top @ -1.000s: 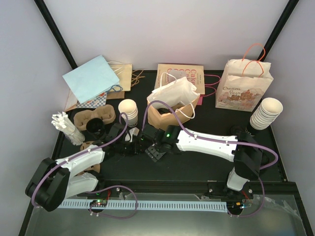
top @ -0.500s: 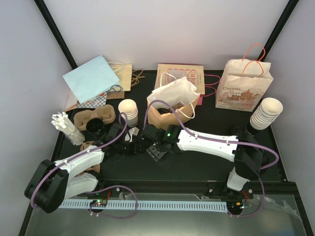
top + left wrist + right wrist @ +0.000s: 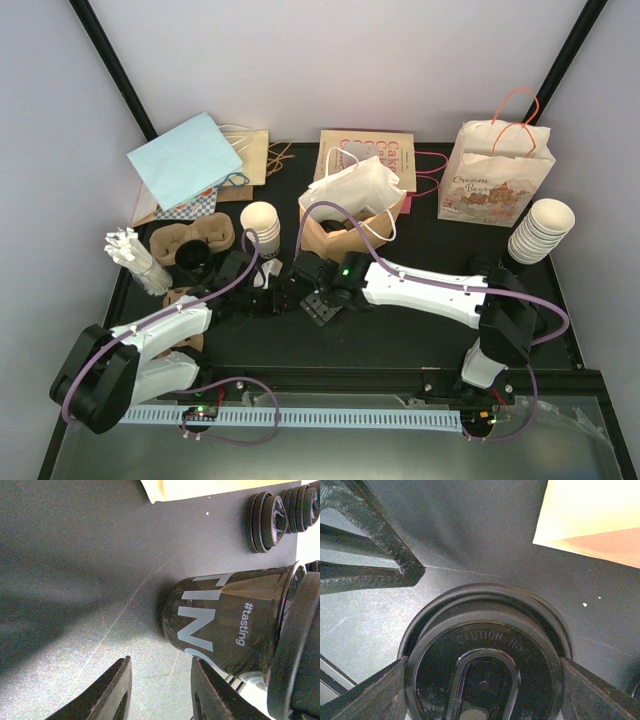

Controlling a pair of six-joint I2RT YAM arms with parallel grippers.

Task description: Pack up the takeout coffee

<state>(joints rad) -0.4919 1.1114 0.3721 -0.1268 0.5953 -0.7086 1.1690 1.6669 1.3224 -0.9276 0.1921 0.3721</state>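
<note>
The dark cup [image 3: 220, 625] stands upright, its black lid [image 3: 485, 630] topmost and between the fingers of the wide-spread right end effector [image 3: 482, 680], while the left end effector [image 3: 160, 672] is half-open and empty.

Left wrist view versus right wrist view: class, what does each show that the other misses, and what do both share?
Left wrist only: the printed side of the black cup, spare lids beyond it, and the open left gripper, empty. Right wrist only: the top of the lid with raised lettering, between the fingers of the right gripper. Both: the dark table and a pale corner at the upper edge.
</note>
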